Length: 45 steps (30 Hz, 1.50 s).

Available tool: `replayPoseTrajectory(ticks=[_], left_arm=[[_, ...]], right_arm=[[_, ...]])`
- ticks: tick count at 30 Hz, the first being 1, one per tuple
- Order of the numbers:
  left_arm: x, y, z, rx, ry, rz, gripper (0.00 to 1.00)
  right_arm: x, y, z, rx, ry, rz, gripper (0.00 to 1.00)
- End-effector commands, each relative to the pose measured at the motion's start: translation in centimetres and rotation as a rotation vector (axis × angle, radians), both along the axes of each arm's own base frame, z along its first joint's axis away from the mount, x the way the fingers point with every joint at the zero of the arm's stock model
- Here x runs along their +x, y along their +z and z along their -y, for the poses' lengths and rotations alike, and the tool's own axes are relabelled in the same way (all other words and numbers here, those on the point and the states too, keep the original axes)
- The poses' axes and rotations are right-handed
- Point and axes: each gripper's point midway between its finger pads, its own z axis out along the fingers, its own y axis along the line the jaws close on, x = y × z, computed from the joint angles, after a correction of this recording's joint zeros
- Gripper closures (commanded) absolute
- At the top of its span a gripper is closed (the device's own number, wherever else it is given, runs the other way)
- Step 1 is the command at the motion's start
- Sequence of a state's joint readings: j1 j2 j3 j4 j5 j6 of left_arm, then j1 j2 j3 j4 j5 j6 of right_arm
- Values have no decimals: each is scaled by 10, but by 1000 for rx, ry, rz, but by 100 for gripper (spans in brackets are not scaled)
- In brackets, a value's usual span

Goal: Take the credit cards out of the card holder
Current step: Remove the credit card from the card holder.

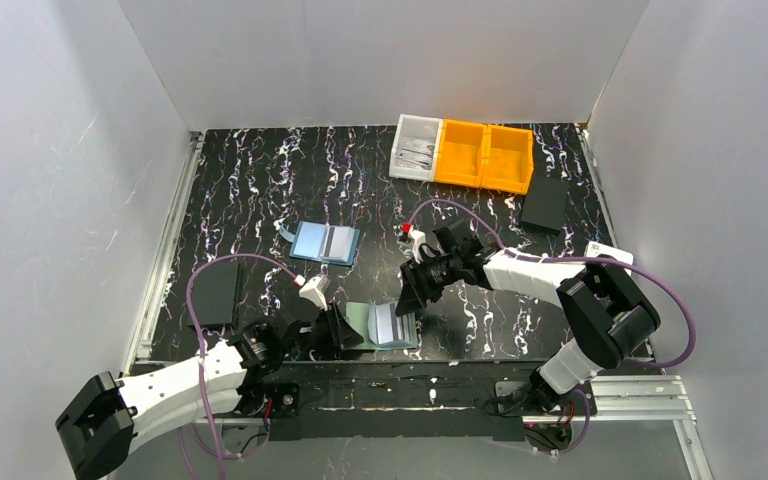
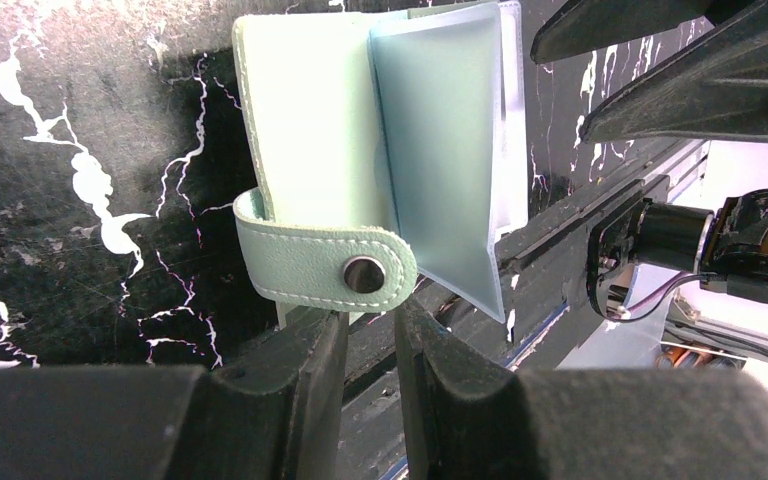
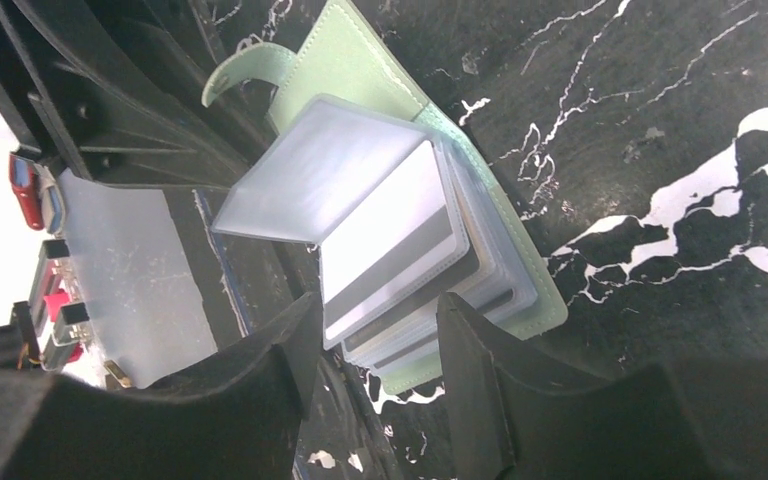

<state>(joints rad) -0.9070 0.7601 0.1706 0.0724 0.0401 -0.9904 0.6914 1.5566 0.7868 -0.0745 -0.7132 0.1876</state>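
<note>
Sage-green and soft, the card holder lies open on the black, white-veined worktop, close to its near edge and between the two arms. Its snap tab curls out from the left cover. Inside is a fan of clear sleeves; one sleeve is lifted away from the rest. The credit cards are still tucked in the sleeves, and the uppermost shows pale with a dark stripe. The left end effector sits at the holder's left edge by the tab, its fingers close together with a narrow gap. I cannot tell whether they clamp the cover. The right end effector is spread, with one finger on each side of the lower corner of the sleeve stack and not pressed onto it. Farther out, a light-blue flat rectangle with a dark stripe lies left of centre. At the far edge stand a clear bin and two orange bins, with a black box just beside them.
</note>
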Motion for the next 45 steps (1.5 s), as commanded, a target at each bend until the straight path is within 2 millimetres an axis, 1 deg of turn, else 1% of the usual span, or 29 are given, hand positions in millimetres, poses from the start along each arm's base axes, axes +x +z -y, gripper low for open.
replayPoseTrajectory(ticks=[1,4,14,28,38,45], left_arm=[[-3,-5,-2,0,1,-8,78],[-3,-5,-2,-1,0,-10,78],[-3,-3,0,-5,-4,-9,78],[-2,-2,1,-15,-5,-7,78],[-2,1,7,-40,-14,-2,78],[-1,3,8,-51,-13,4,78]], right_arm=[[-2,7,-7,51,4,-20,46],[1,7,-9,65,-1,-11,46],[6,-2,-7,30,-33,-2,47],[0,-4,-11,53,-23,-60,48],[-4,-3,-15,78,-17,-98,50],[-3,-7,-16,66,-29,-104,51]])
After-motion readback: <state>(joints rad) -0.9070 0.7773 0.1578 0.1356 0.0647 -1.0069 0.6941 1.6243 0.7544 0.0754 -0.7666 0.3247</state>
